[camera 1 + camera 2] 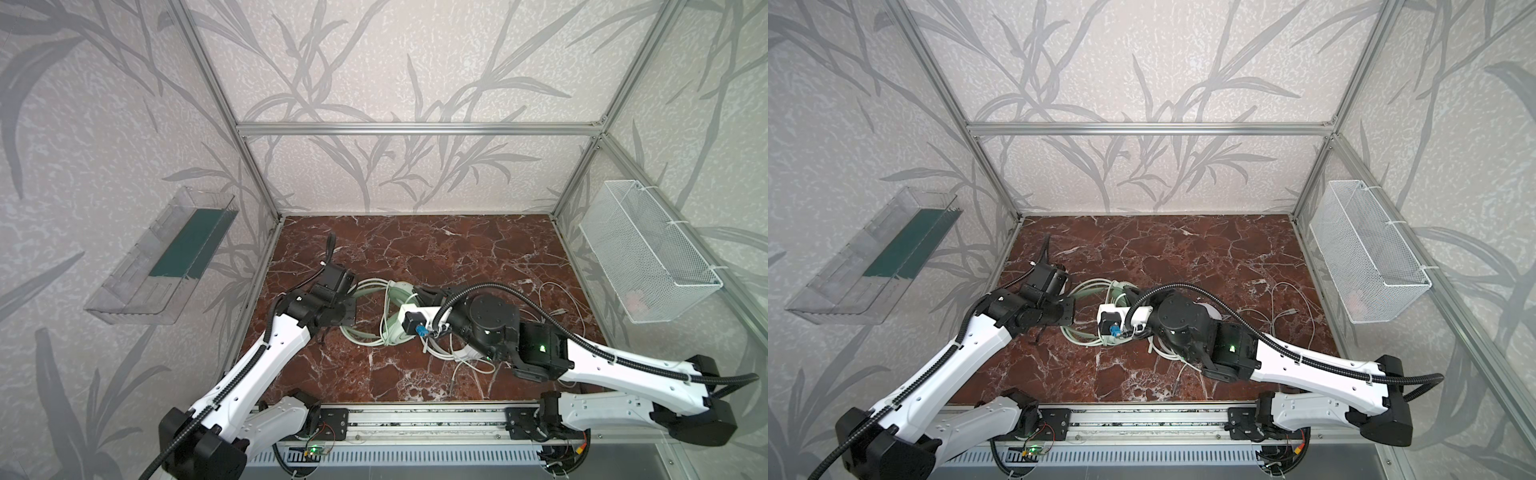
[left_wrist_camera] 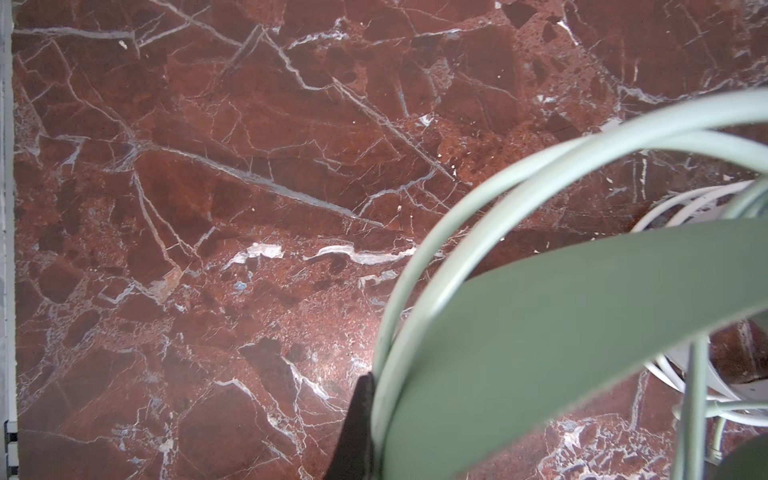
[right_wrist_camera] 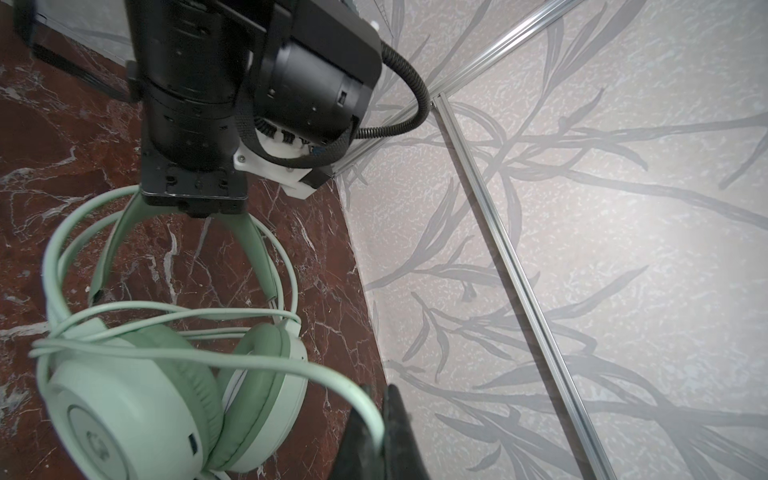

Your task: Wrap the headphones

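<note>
Counting two headsets on the marble table (image 1: 457, 249), we find the mint-green headset (image 3: 124, 399) mid-table and the white headset (image 1: 1212, 311) just beside it, mostly hidden under our right arm (image 1: 490, 320). Both pincers are clenched: the left gripper (image 3: 195, 208) grasps the mint headband (image 3: 254, 249), the right gripper (image 3: 380, 415) pinches the mint cable (image 3: 249, 361).

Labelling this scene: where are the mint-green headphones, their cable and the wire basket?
mint-green headphones (image 3: 116, 415): right wrist view, near cup's shell.
cable (image 3: 208, 358): right wrist view, strand crossing cups.
wire basket (image 1: 623, 266): a top view, mesh wall.
</note>
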Robot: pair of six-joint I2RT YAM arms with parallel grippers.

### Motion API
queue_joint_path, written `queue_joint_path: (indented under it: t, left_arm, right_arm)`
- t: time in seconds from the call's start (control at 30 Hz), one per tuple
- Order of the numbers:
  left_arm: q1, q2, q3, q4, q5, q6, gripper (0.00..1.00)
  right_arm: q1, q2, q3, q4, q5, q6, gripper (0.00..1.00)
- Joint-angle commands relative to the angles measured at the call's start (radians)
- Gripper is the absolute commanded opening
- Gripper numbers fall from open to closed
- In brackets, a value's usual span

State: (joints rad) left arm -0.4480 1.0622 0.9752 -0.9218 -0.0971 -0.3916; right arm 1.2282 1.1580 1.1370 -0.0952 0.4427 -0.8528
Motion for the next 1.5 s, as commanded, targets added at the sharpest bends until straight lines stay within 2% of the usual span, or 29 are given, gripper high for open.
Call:
queue_joint_path:
  t: [0.0,0.27,0.4,0.53,0.7,0.9,1.1,1.17,1.27,1.4,1.47]
  left_arm:
    - [-0.037,-0.031,-0.001,0.021,0.016,0.042,0.0]
    - [-0.092,-0.084,-0.021,0.026,0.044,0.054,0.0]
    - [-0.098,-0.115,-0.032,0.032,0.09,0.06,0.0]
    - [-0.101,-0.13,-0.03,0.041,0.14,0.057,0.0]
    - [-0.104,-0.147,-0.018,0.032,0.16,0.058,0.0]
    - [-0.103,-0.175,0.013,0.008,0.161,0.046,0.0]
    - [-0.103,-0.171,0.111,-0.057,0.169,0.044,0.0]
    - [-0.104,-0.168,0.151,-0.095,0.152,0.044,0.0]
    - [-0.104,-0.169,0.202,-0.137,0.162,0.045,0.0]
    - [-0.104,-0.182,0.252,-0.173,0.179,0.033,0.0]
    - [-0.104,-0.187,0.283,-0.202,0.154,0.031,0.0]
  right_arm:
    - [-0.05,0.046,0.104,0.004,-0.073,0.025,0.01]
    - [-0.179,0.198,0.201,0.008,-0.114,-0.048,0.01]
    - [-0.298,0.224,0.226,0.025,-0.24,0.043,0.12]
    - [-0.347,0.267,0.276,-0.007,-0.364,0.119,0.23]
    - [-0.374,0.337,0.324,-0.047,-0.411,0.136,0.26]
    - [-0.458,0.35,0.312,-0.08,-0.529,0.239,0.3]
    - [-0.503,0.371,0.296,-0.076,-0.582,0.312,0.3]
    - [-0.505,0.37,0.285,-0.066,-0.592,0.332,0.32]
    - [-0.523,0.37,0.272,-0.047,-0.656,0.389,0.41]
    - [-0.536,0.397,0.287,-0.07,-0.677,0.416,0.42]
    - [-0.555,0.379,0.254,-0.019,-0.744,0.479,0.43]
